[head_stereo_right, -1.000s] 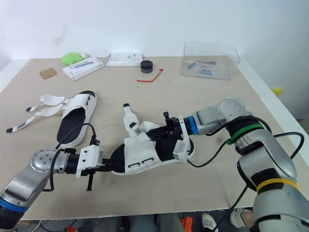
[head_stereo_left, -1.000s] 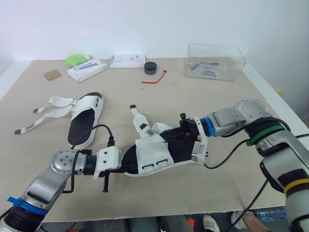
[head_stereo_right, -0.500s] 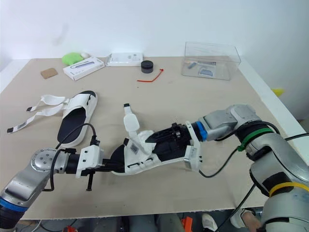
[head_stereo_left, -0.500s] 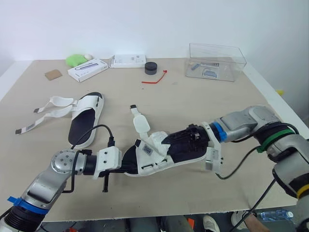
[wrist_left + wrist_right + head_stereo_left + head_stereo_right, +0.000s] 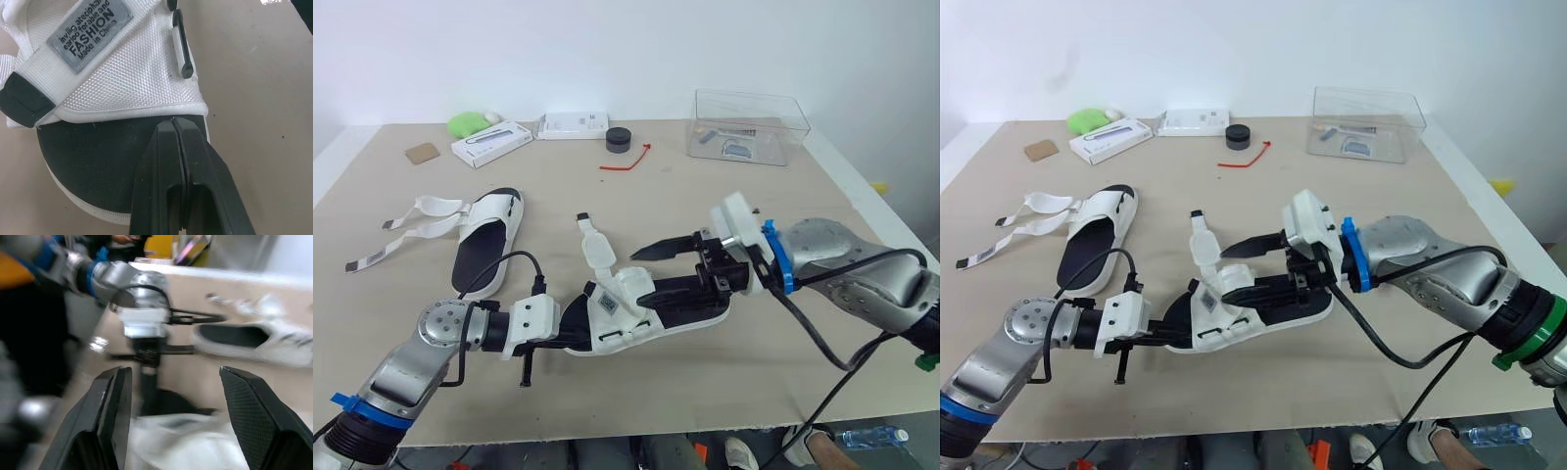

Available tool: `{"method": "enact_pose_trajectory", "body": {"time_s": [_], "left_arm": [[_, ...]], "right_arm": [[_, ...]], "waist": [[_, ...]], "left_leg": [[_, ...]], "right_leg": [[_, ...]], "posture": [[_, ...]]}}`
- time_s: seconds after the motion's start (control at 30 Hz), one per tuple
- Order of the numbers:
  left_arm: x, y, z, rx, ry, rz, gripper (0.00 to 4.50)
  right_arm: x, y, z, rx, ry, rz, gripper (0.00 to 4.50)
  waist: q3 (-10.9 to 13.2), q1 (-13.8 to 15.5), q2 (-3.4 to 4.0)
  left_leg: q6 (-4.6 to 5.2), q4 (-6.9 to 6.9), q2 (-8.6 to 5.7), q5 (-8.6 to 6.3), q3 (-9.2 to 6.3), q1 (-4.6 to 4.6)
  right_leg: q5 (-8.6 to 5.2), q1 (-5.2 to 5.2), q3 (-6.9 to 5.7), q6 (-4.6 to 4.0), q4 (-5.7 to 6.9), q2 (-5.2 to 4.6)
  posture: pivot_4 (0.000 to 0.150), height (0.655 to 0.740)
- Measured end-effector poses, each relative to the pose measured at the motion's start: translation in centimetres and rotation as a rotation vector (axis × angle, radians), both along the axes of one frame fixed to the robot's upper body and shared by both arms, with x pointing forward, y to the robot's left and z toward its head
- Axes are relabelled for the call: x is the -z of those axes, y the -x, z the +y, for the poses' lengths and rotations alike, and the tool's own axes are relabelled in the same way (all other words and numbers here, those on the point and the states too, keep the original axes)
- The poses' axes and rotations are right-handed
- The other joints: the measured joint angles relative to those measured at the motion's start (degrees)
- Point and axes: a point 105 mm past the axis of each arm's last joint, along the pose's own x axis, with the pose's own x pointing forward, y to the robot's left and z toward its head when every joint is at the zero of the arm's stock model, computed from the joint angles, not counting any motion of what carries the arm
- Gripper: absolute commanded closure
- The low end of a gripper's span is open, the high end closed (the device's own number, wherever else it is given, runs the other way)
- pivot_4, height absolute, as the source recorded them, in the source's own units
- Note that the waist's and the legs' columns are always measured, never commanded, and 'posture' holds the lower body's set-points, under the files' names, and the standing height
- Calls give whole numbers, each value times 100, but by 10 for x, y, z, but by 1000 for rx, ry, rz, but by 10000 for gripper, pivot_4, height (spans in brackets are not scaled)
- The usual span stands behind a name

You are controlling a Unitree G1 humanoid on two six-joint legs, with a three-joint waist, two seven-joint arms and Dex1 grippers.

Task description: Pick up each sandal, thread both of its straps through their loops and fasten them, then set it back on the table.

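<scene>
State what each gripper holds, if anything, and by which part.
The left gripper is shut on top of the rounded end of the sandal's sole and holds nothing. The right gripper is open over the sandal and holds nothing.

Beige counter (image 5: 724,225). Far edge, L to R: brown card, green lump (image 5: 465,122), long white box (image 5: 490,142), flat white box (image 5: 572,123), black puck (image 5: 619,138), red tie (image 5: 628,159), clear bin (image 5: 749,125). Left side: sandal (image 5: 487,240), straps loose. Front ctr: 2nd sandal (image 5: 646,308).

Coarse cloth, matt sole, smooth plastic
The sandal (image 5: 122,73) is white coarse-woven cloth over a matt black grained footbed; the left pincer (image 5: 174,123) is smooth black plastic; the surface (image 5: 558,186) is matt beige; the box (image 5: 754,117) is clear glossy plastic.
</scene>
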Motion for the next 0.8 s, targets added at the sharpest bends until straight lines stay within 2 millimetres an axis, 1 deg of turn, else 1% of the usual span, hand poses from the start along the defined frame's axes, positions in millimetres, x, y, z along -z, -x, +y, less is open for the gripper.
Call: {"method": "enact_pose_trajectory", "body": {"time_s": [0.07,0.13,0.17,0.2,0.27,0.3,0.4,0.47,0.63,0.67,0.8], "left_arm": [[0,0,0,2,0,0,45000],[0,0,0,2,-1,1,45000],[0,0,0,3,0,0,45000],[0,0,0,4,0,1,45000],[0,0,0,3,0,1,45000],[0,0,0,2,-1,1,45000],[0,0,-2,5,4,-2,45000],[0,0,-2,4,4,-2,45000],[0,0,-2,4,6,-3,45000],[0,0,-3,3,7,-4,45000],[0,0,-3,2,8,-4,45000]], "right_arm": [[1,8,4,-20,42,63,13981],[1,9,7,-4,74,125,13981],[4,8,12,27,99,186,13981],[7,8,12,44,113,212,13981],[11,2,16,80,128,237,13981],[17,-5,22,114,154,251,13981],[31,-12,27,160,209,287,13981],[41,-16,28,200,264,337,13981],[46,-25,26,262,309,363,13981],[50,-28,24,289,343,362,13981],[51,-31,22,308,363,370,13981]], "waist": [[0,2,0],[0,1,-1],[0,1,-1],[0,7,-1],[-3,4,-5],[-6,-5,-8],[-6,4,-8],[-6,5,-8],[-6,8,-9],[-6,7,-9],[-6,6,-9]], "left_leg": [[0,1,0,0,0,-4],[0,2,-1,0,1,-5],[0,3,-1,0,0,-8],[0,4,-2,0,-3,-14],[0,4,-2,-1,-2,-14],[1,5,-2,-1,0,-13],[-1,7,-3,0,-7,-22],[-1,8,-4,0,-11,-28],[4,8,-7,-3,-14,-35],[4,9,-8,-3,-18,-36],[3,10,-9,-2,-20,-36]], "right_leg": [[-2,-1,-2,3,-1,1],[-2,-2,0,5,-3,2],[-2,-3,0,6,-3,2],[-4,-5,0,8,-3,4],[-5,-5,5,10,-3,7],[-4,-6,10,11,-3,9],[-3,-10,12,15,-3,14],[-3,-11,11,16,-3,14],[-6,-12,11,22,-8,13],[-6,-12,10,23,-8,14],[-5,-11,11,25,-8,17]], "posture": [[1500,7400],[1500,7400],[1500,7400],[1500,7400],[1500,7400],[1500,7400],[1500,7400],[1500,7400],[1500,7400],[1500,7400],[1500,7400]]}}
